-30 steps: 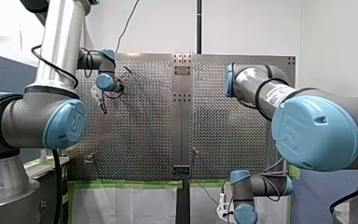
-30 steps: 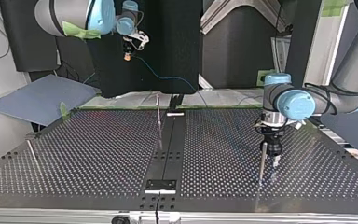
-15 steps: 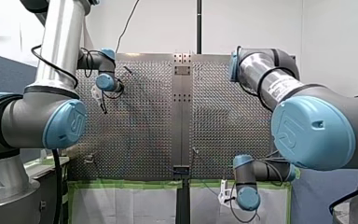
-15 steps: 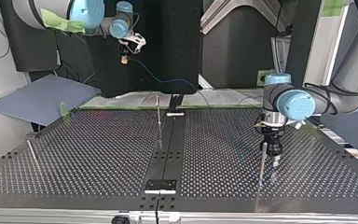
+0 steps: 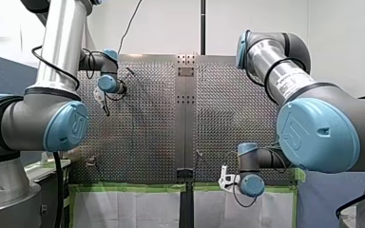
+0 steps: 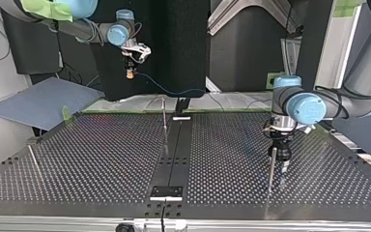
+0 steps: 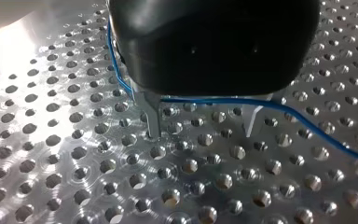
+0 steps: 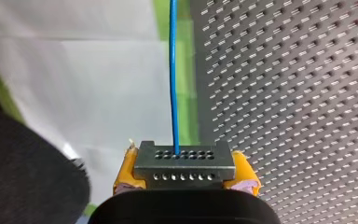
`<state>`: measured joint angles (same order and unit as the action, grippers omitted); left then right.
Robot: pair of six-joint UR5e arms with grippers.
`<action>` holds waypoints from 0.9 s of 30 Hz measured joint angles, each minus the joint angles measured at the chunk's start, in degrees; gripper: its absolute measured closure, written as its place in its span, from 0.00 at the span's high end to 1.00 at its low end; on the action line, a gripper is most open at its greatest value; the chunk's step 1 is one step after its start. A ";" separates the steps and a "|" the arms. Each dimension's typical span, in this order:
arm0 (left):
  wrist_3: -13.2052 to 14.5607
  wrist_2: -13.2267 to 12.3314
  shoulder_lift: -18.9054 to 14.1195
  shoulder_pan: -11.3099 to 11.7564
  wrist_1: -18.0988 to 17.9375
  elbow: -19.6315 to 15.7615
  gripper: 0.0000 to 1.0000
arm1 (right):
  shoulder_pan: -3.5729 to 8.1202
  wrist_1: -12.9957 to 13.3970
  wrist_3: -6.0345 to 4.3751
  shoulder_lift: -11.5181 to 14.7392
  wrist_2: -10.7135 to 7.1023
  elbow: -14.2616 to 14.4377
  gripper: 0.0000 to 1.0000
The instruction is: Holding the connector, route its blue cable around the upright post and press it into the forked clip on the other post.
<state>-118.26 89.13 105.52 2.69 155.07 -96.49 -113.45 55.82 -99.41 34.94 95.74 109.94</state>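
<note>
In the right wrist view my right gripper [image 8: 184,184] has its yellow pads shut on a dark grey connector [image 8: 184,161]. The blue cable [image 8: 173,70] runs straight ahead from it. In the top view that gripper [image 6: 130,72] hangs beyond the table's far edge, and the cable [image 6: 166,91] sags toward the far middle. A thin upright post [image 6: 164,116] stands there. My left gripper [image 7: 201,128] hovers low over the perforated plate, metal fingers [image 7: 152,116] apart and nothing between them. In the top view it [image 6: 284,166] stands beside another thin post [image 6: 272,166].
A third thin post [image 6: 33,158] stands at the top view's left. A dark centre strip [image 6: 174,150] splits the perforated table. A thin blue wire [image 7: 307,126] crosses under my left gripper's body. Green tape [image 5: 133,187] lines the table's near edge in the front view.
My right arm has swung its wrist up toward the table's edge in the front view, carrying the connector. In the top view the connector sank a little. My left arm has not moved.
</note>
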 joint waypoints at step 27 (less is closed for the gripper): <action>-3.32 1.78 -4.60 -0.07 5.36 -4.94 0.85 | 0.07 -0.11 -0.42 14.20 -0.36 -0.01 0.00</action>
<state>-121.57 90.91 100.92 2.61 160.43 -101.43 -113.38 55.71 -99.83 49.15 95.38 109.93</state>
